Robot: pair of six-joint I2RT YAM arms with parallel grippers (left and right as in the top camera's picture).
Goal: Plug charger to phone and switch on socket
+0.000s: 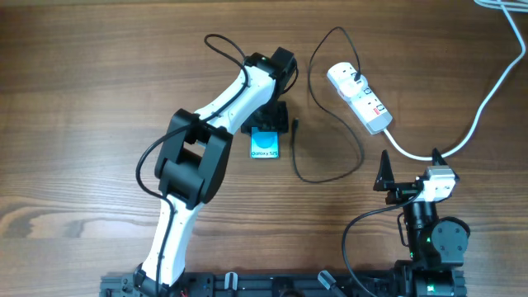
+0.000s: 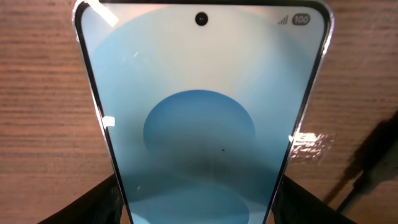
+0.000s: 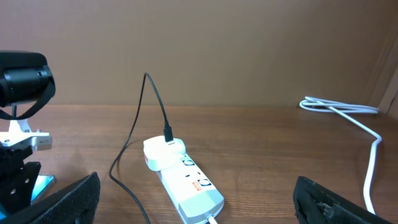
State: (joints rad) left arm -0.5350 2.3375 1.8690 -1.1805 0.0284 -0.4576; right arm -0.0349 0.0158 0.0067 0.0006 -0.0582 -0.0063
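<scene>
Phone (image 1: 264,148) first: it is lying flat on the wooden table (image 1: 74,99), screen up, and I am using it as my reference. Left gripper (image 1: 266,127) is sitting over its far end. On the left wrist feed the dark fingers (image 2: 87,208) are pressing in on both long edges, so as far as I can judge from that cropped view it is clamping the phone.

Just right of the phone, the charger (image 3: 167,130) is ending in its small black connector tip (image 1: 294,126), which is lying apart from the phone and not plugged in. The thin cable is looping away to the right and back up to the white plug (image 1: 345,78). That plug is sitting in the end of the socket (image 1: 367,103) nearest the phone, well to the phone's right. The thick white cord (image 1: 487,91) is trailing off farther right.

Right gripper (image 1: 386,173) is hovering right of the phone, toward the arm bases, jaws spread wide and holding nothing.
</scene>
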